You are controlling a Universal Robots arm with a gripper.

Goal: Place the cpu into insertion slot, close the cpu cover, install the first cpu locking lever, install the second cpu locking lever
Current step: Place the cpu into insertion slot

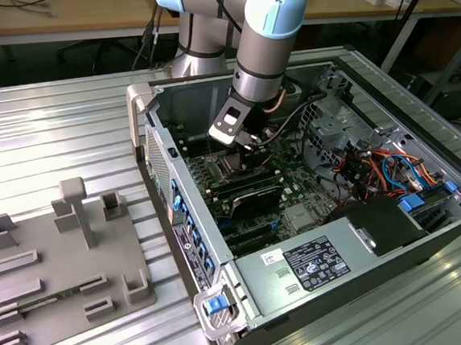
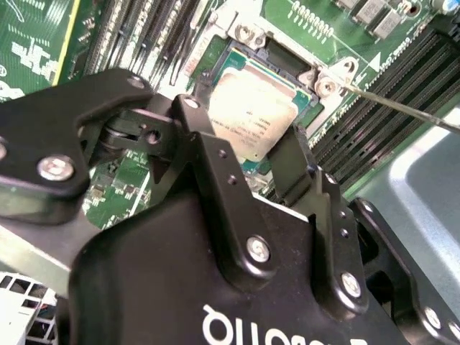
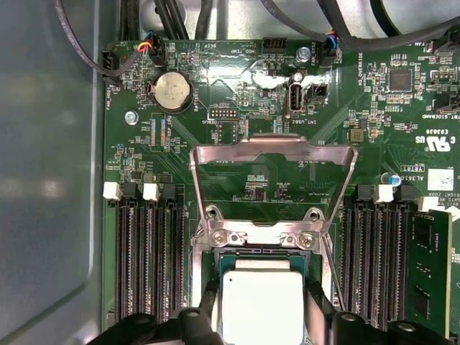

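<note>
The cpu [image 3: 262, 305] is a small square chip with a silvery top. It sits low over the dark insertion slot [image 3: 262, 253] on the green board, between my two black fingers. My gripper [image 3: 262, 291] is shut on its two opposite edges. The second wrist view shows the same grasp, with the gripper [image 2: 241, 122] around the cpu [image 2: 251, 118] and the slot's far edge [image 2: 284, 57] showing beyond it. The cpu cover [image 3: 273, 147], a thin metal frame, stands swung open behind the slot. A thin locking lever [image 2: 402, 108] sticks out beside the slot. In the exterior view the gripper [image 1: 248, 139] reaches down into the open computer case.
Long black memory slots [image 3: 147, 259] flank the socket on both sides. A labelled grey power-supply box [image 1: 303, 267] lies at the case's near end, with bundled cables [image 1: 375, 168] toward the exterior view's right. A grey fixture plate [image 1: 53, 269] lies on the metal table [image 1: 50, 140].
</note>
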